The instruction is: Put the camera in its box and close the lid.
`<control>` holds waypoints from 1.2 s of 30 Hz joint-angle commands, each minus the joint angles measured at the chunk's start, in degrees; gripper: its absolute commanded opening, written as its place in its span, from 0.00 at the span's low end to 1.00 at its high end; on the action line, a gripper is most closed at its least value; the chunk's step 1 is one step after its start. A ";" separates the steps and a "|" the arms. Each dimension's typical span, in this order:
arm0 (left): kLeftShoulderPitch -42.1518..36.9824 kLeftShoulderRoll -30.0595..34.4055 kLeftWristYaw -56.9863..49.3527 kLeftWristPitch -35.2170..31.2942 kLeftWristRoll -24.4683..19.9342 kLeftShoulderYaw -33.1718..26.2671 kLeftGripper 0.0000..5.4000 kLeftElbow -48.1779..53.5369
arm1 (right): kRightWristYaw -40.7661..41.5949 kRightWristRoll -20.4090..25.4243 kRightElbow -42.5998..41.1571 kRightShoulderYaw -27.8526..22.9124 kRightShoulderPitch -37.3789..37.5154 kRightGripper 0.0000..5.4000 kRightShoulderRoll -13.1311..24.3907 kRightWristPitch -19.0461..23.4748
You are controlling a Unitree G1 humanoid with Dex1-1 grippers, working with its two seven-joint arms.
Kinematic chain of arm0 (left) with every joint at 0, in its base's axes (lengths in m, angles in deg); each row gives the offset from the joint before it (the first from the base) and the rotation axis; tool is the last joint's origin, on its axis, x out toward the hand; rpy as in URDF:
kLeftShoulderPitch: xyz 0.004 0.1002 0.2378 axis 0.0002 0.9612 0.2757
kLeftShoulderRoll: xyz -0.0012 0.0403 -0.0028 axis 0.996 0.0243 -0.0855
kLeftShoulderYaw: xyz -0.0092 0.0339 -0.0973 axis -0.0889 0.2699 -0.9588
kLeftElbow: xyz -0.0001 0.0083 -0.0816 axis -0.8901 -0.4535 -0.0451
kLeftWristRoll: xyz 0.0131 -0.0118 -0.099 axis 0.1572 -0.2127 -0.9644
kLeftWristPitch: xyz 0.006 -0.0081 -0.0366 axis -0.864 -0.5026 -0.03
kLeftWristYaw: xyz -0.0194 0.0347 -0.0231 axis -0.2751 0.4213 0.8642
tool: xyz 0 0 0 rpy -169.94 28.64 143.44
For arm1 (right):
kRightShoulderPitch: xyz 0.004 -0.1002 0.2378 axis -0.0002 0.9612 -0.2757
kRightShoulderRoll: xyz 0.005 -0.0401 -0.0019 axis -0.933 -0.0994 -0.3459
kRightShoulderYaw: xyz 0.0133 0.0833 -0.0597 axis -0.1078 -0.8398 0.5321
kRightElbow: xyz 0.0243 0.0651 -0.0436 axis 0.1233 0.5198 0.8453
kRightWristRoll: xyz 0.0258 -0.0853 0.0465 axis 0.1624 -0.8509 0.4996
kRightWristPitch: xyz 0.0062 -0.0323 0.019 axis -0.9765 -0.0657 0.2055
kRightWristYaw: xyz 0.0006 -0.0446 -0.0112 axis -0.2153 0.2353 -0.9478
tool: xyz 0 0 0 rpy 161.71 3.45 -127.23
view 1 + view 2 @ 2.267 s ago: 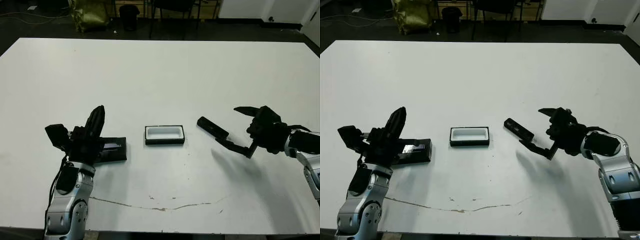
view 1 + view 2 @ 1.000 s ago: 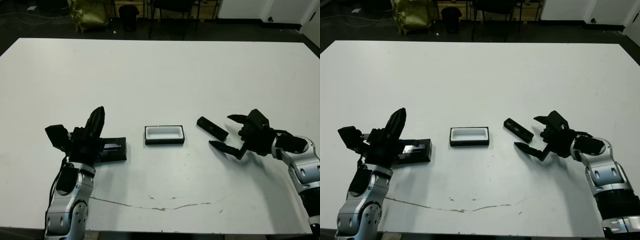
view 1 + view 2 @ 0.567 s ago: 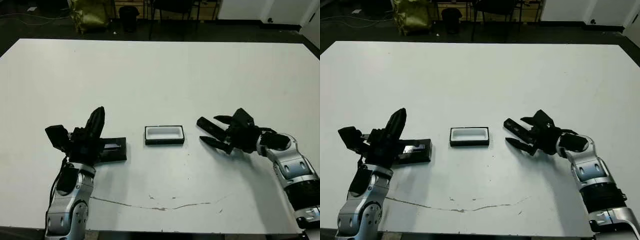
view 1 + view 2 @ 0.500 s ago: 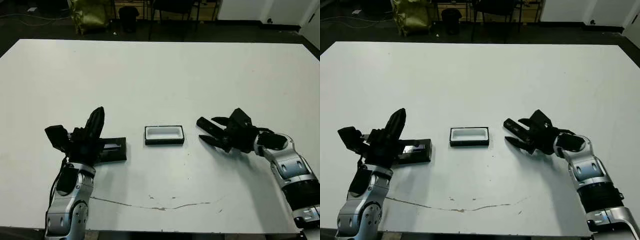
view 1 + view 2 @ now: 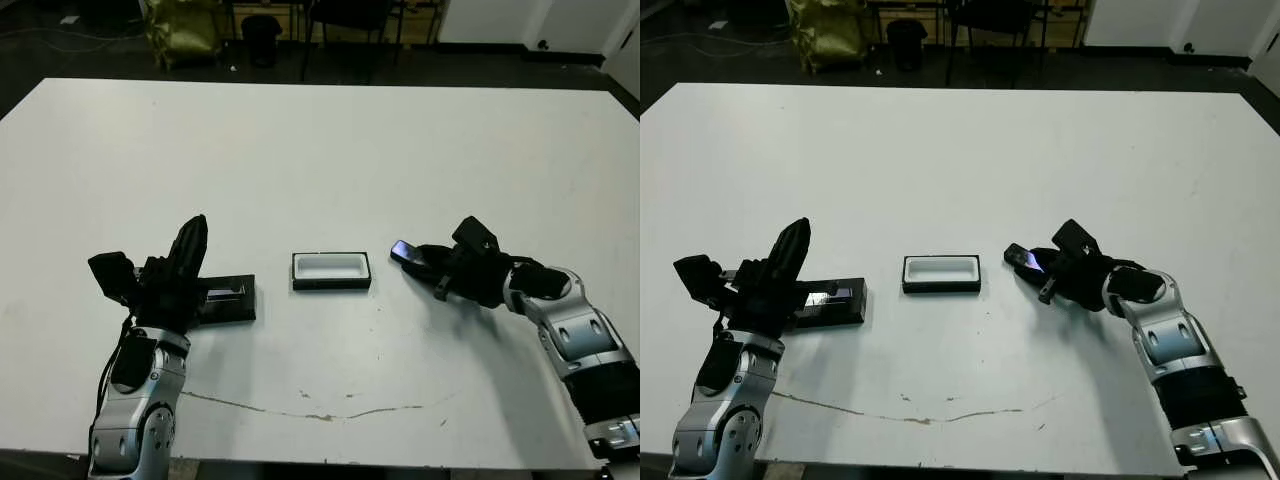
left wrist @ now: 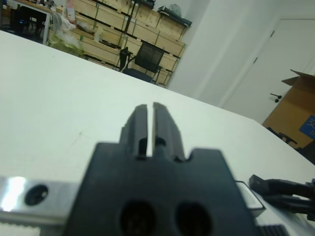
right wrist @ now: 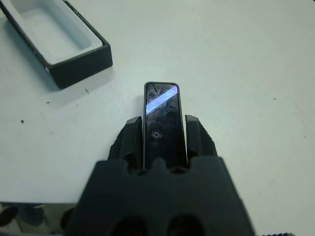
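The camera [image 5: 405,252], a slim black bar with a glossy bluish face, lies just right of the box. My right gripper [image 5: 438,272] is shut on it; in the right wrist view its fingers [image 7: 132,140] press both long sides of the camera [image 7: 161,110]. The box [image 5: 331,270] stands open at the table's middle, and its white inside holds nothing. The lid [image 5: 228,298], a flat black slab with a pale strip, lies left of the box. My left gripper [image 5: 190,245] is shut on nothing, raised over the lid's left end.
A thin brownish crack line [image 5: 320,412] runs across the white table near its front edge. Dark chairs [image 5: 345,20] and a yellow-green bag [image 5: 180,30] stand on the floor beyond the far edge.
My right gripper swung left to the camera and shut its open fingers around it. The camera's far end now shows a blue glint. The left arm, lid and box kept still.
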 commanded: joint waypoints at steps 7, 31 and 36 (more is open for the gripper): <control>0.49 0.20 -0.72 -0.25 1.01 0.11 0.00 -0.82 | 2.79 -1.28 1.10 1.93 1.45 0.16 2.32 4.49; 0.35 0.22 -0.44 -0.07 1.00 0.23 0.00 -1.17 | 24.72 -1.45 24.88 3.22 -33.08 0.15 -3.27 -12.47; 0.29 -0.07 -1.27 -1.23 0.76 0.36 0.00 -0.39 | 28.83 -3.14 28.06 6.35 -36.20 0.15 -7.11 -13.43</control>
